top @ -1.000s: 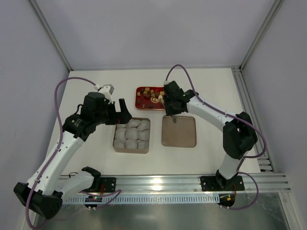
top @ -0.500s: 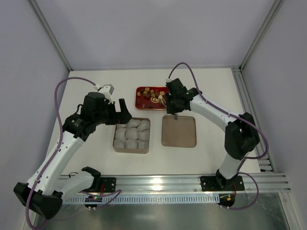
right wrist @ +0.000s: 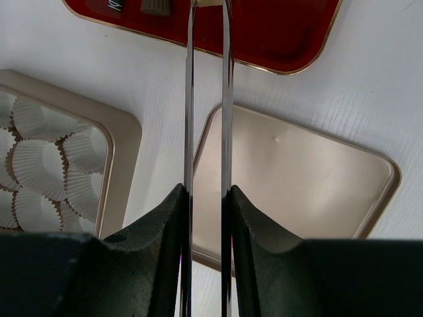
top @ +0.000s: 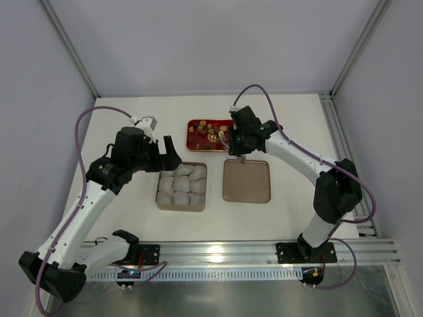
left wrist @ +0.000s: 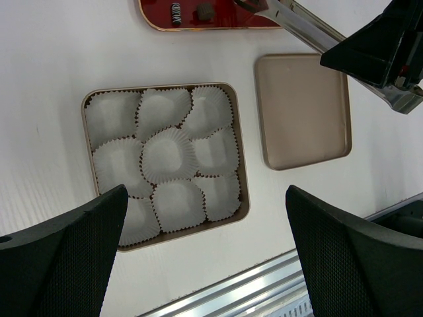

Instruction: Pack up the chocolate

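Note:
The chocolate (top: pixel 208 129) is several tiny brown and tan pieces on a red tray (top: pixel 197 144). Two of them, one dark (left wrist: pixel 205 11) and one striped (left wrist: pixel 176 12), show in the left wrist view. My right gripper (right wrist: pixel 207 198) is shut on metal tongs (right wrist: pixel 190 99). The tong blades reach over the tray (right wrist: pixel 277 33), and their tips run off the top of the right wrist view, so I cannot tell what is between them. My left gripper (left wrist: pixel 205 251) hangs open above the far left corner of a tan tin (left wrist: pixel 241 165) filled with white paper cups (left wrist: pixel 168 155).
The tin's flat tan lid (top: pixel 246 180) lies to the right of the tin (top: pixel 158 198), under the right wrist. An aluminium rail (top: pixel 264 251) runs along the near edge. White walls and a corner post close off the back and sides.
The right arm has risen slightly, lifting the tongs. The left arm has not moved.

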Available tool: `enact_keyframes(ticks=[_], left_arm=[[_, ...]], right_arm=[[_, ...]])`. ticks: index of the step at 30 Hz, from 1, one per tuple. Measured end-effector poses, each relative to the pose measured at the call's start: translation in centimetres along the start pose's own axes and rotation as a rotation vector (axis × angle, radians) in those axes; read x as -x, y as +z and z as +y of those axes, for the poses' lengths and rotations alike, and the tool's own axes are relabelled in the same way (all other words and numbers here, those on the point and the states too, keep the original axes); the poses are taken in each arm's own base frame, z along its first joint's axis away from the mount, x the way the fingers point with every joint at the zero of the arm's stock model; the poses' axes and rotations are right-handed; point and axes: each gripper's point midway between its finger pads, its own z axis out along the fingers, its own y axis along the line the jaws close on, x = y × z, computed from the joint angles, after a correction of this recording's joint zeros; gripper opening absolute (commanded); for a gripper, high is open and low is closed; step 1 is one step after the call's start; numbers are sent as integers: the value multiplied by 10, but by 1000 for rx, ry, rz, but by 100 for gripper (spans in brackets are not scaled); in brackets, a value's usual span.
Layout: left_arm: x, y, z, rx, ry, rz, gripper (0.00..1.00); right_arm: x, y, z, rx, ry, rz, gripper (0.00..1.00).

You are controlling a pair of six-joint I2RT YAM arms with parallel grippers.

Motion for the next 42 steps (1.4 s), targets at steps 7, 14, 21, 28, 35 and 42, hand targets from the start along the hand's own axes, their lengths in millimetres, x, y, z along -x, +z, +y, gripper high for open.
enact_keyframes(ticks=[7,14,21,28,35,42], left_arm=[[3,1,7,44,-17,-16,100],[16,2,11,92,-34,-40,100],[39,-7,16,165,-48,-94,100],[48,-15,20,199,-51,-122,100],[45,-16,24,219,-54,-114,100],[44,-19,24,219,-55,-117,100]], right_arm=[[7,-16,6,32,6,-34,31],[9,-36,23,77,-11,-64,31],[-1,-56,81,179,-90,-70,31],[-30,-71,137,278,-172,-47,30],[-61,-59,169,312,-223,13,31],[-77,-40,179,308,-235,52,31]])
